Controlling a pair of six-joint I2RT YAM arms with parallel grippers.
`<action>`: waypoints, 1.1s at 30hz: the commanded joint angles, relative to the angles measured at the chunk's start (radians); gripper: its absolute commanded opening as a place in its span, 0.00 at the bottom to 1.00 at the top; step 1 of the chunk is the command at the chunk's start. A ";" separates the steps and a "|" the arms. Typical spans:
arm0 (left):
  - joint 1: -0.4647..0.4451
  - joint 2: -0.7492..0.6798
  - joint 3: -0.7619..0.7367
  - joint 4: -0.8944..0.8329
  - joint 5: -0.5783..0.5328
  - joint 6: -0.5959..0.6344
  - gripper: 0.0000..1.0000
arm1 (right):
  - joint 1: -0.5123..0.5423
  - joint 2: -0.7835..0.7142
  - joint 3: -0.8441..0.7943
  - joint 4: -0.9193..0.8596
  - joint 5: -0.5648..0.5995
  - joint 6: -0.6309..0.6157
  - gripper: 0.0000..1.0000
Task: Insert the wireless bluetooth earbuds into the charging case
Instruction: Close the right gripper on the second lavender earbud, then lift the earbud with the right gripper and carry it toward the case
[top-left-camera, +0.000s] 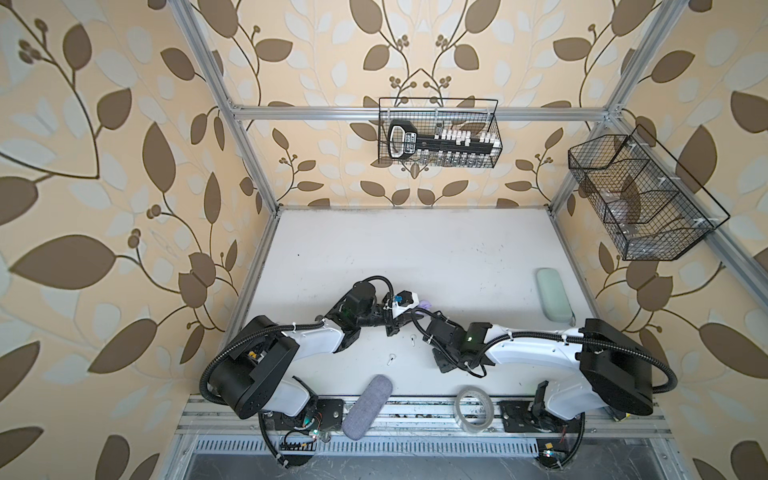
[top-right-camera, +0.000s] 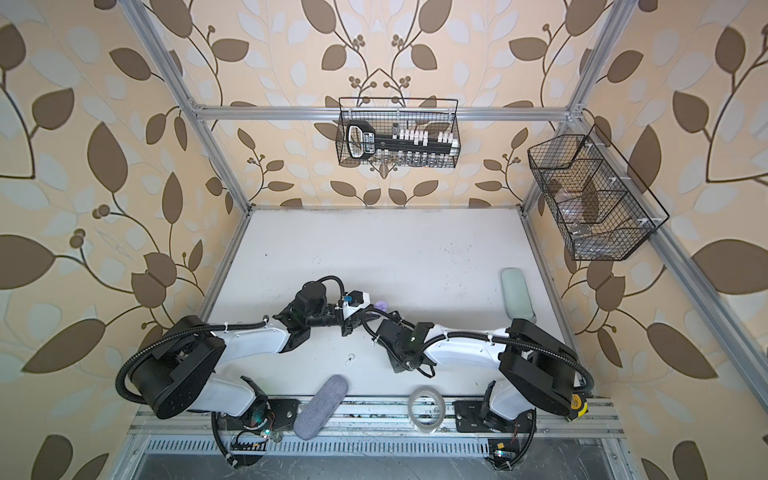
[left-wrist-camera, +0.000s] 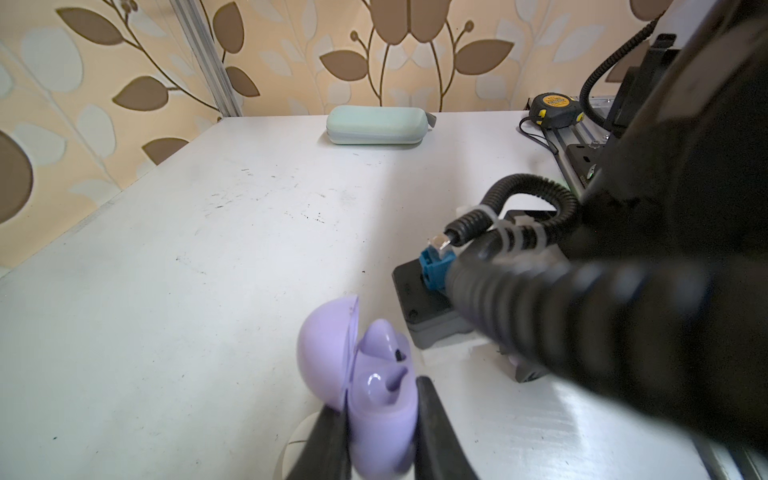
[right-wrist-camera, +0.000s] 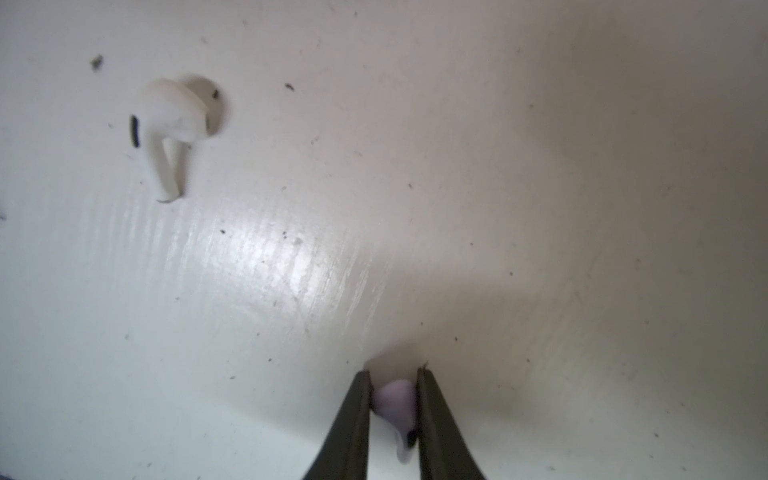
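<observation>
Right gripper (right-wrist-camera: 395, 370): jaws drawn in on a lilac earbud (right-wrist-camera: 395, 405). Both fingers appear to touch it, close to their tips. The stem points back toward the wrist.

Left gripper (left-wrist-camera: 378, 399): clamped across the base of the lilac charging case (left-wrist-camera: 382, 436), lid (left-wrist-camera: 326, 353) swung open. A lilac lump (left-wrist-camera: 380, 338) stands out of the base. I take it for the other lilac earbud already seated, but it is blurred.

Risks, as I judge them:
- The pinch is shallow and on a rounded body, so the earbud may twist or squirt out on lifting.
- The stem has to meet the free well end-on. If it arrives tilted it jams on the rim.
- The case is held in the air at a slant. A firm push could rotate it in the left jaws or fold the lid.
- The two wrists are crowded together in both top views, so a cable or housing could get knocked.

Positions, top view, 12 o'clock being the back wall:
- The right tips are hidden under the wrist; the left fingers show, reaching to the case.
- The case (top-left-camera: 424, 304) peeks out mid-table (top-left-camera: 415, 249).
- A white earbud (top-left-camera: 414, 338) lies loose at 6 o'clock from the case, near the right wrist.
- A second white earbud (top-left-camera: 390, 360) lies at 7 o'clock, farther off.
- Both white ones are apart from either claw.
</observation>
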 joint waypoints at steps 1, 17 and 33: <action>-0.009 -0.001 0.035 0.021 -0.003 -0.010 0.00 | 0.000 -0.006 -0.022 -0.068 0.010 -0.006 0.19; -0.009 0.000 0.036 0.021 0.000 -0.017 0.00 | -0.035 -0.067 -0.020 -0.059 0.008 -0.019 0.15; -0.008 -0.006 0.039 0.059 0.009 -0.079 0.00 | -0.130 -0.293 -0.001 0.002 0.064 -0.025 0.10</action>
